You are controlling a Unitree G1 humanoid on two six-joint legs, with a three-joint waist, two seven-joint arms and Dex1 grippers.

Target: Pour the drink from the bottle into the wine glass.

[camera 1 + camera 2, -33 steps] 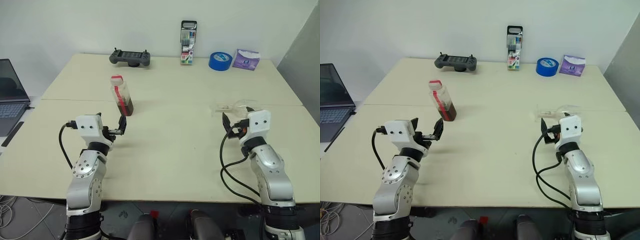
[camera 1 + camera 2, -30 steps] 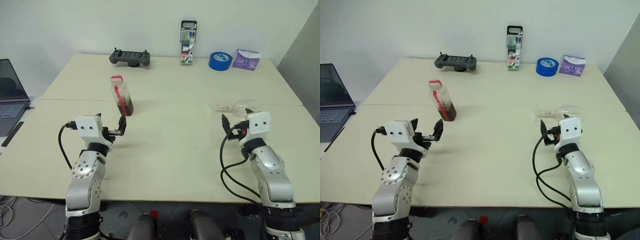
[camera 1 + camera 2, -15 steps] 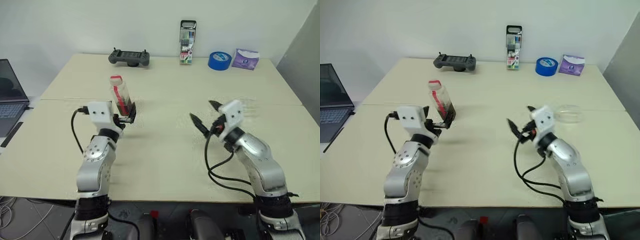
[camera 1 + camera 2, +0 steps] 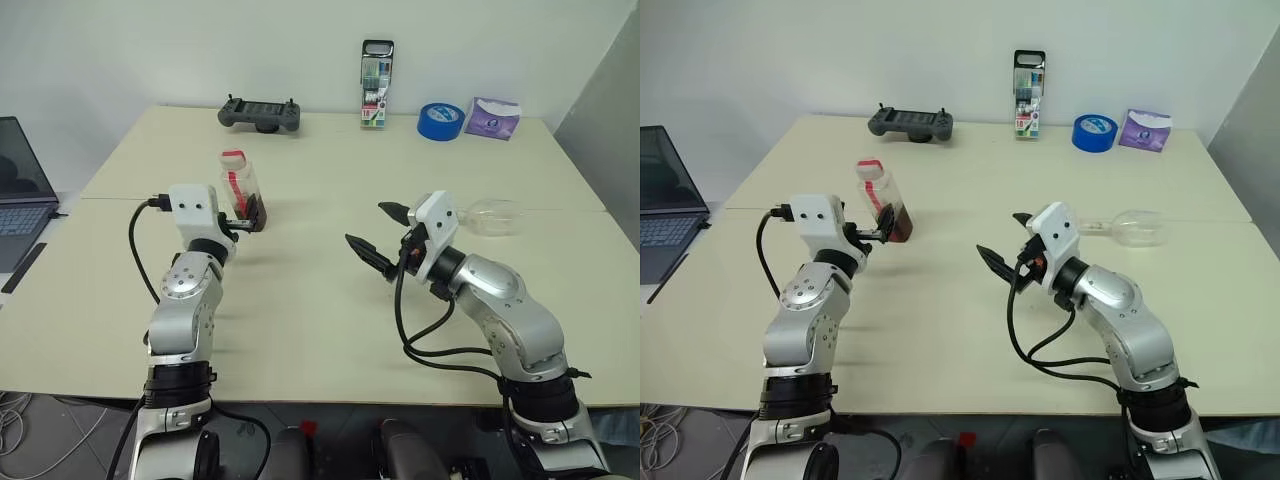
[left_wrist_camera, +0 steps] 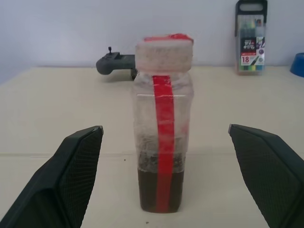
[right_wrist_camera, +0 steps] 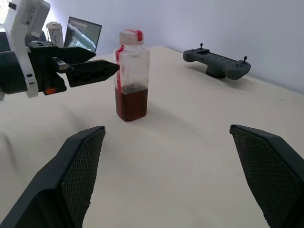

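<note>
The bottle [image 4: 240, 190] stands upright at the table's left middle, clear with a red strip and a whitish cap with red tape over its top. The dark drink [image 5: 160, 190] fills its lower part. My left gripper [image 4: 245, 214] is open and level at the bottle, which stands centred before its spread fingers [image 5: 76, 175] with a gap on each side. The wine glass [image 4: 490, 215] lies on its side at the right. My right gripper [image 4: 365, 224] hangs open over the table's middle, left of the glass, pointing toward the bottle [image 6: 131, 76], nothing between its fingers.
A grey game controller [image 4: 260, 115], a marker pack [image 4: 377, 85], a blue tape roll [image 4: 440, 121] and a purple packet [image 4: 492, 118] line the far edge. A laptop [image 4: 20, 190] sits beyond the table's left side. A seam crosses the table [image 4: 330, 320].
My left gripper has moved forward and up to the bottle. My right gripper has swung left, away from the glass, and turned toward the bottle. Both stayed open.
</note>
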